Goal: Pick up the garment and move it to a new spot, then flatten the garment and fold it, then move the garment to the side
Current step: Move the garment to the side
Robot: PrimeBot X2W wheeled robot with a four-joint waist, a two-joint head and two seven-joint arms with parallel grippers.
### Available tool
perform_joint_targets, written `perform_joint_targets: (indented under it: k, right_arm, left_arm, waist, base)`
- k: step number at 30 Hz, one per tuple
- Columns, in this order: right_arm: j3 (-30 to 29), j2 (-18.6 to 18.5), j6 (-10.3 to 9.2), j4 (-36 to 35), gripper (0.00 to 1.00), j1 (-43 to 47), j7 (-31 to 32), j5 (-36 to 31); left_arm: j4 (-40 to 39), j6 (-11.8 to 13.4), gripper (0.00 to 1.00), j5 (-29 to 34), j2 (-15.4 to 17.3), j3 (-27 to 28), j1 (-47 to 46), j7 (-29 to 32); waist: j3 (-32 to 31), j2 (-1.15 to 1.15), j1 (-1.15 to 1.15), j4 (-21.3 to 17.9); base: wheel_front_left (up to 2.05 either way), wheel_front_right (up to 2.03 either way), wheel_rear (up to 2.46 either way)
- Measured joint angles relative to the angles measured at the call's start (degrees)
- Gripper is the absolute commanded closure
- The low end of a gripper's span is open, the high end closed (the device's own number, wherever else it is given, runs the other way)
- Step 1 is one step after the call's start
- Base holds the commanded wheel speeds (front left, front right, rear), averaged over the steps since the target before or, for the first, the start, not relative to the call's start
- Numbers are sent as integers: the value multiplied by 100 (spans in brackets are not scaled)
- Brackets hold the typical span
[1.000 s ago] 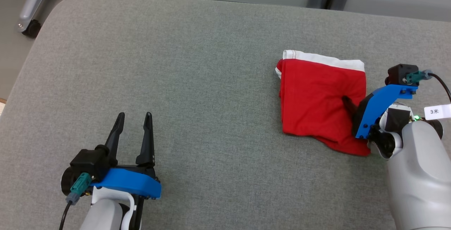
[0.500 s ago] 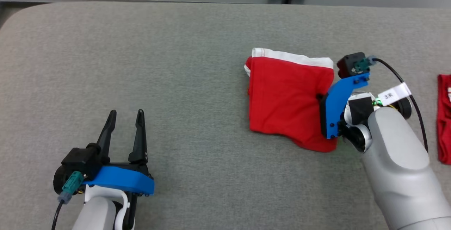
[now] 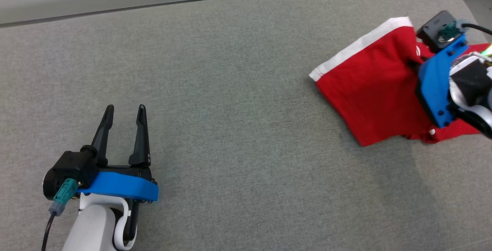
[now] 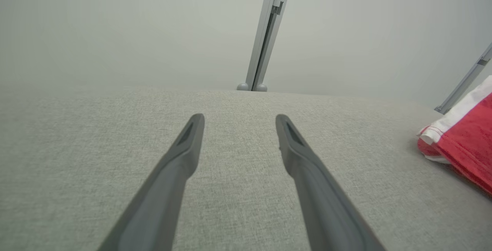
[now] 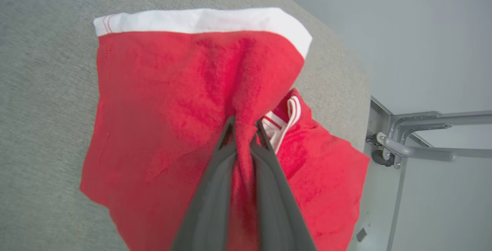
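Note:
The garment (image 3: 369,85) is red cloth with a white band, folded, near the right end of the grey table (image 3: 230,89). My right gripper (image 3: 413,62) is shut on a pinched ridge of it; in the right wrist view the fingertips (image 5: 243,124) squeeze a raised fold of the garment (image 5: 161,108), and the cloth tents up at the pinch. My left gripper (image 3: 123,108) is open over bare table at the lower left, nothing between its fingers (image 4: 238,118). The garment's white-banded corner (image 4: 465,143) shows at the right edge of the left wrist view.
A second red piece with white stripes (image 5: 326,174) lies under and beyond the held garment, close to the table's rounded right edge. Past that edge stands a metal frame with a caster (image 5: 403,147). A grey wall post (image 4: 265,32) rises behind the table.
The head camera has swung to the right. My right gripper has shut on the garment and carried it, turned, toward the table's right end. The left gripper stays open but has moved over the table.

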Motion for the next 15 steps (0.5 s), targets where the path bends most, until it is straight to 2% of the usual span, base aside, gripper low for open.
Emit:
perform_joint_targets:
  k: [2,7,9,10,11,15]
  right_arm:
    - [81,-331,0,-10,100,-44,-126,108]
    - [-341,-593,0,465,100,-47,-698,269]
    - [-694,-594,-1,812,100,38,-937,260]
    - [-694,-594,-1,812,100,38,-937,260]
    - [-1010,-535,0,1167,100,161,-1126,189]
    - [-1633,-339,0,1857,100,346,-1448,19]
  left_arm:
    - [-31,0,0,18,32,-12,-43,-1]
    - [-97,1,0,57,134,-56,-116,57]
    - [-154,-1,0,59,159,-87,-163,105]
    - [-154,-1,0,59,159,-87,-163,105]
    - [-208,-2,0,83,210,-103,-240,147]
    - [-352,4,0,148,289,-136,-304,266]
  waist:
    - [70,0,0,-83]
    - [287,0,0,-206]
    - [385,0,0,-200]
    - [385,0,0,-200]
    - [485,0,0,-167]
    - [684,0,0,-58]
  base:
    - [0,0,0]
    - [0,0,0]
    - [0,0,0]
    - [0,0,0]
    - [0,0,0]
    - [0,0,0]
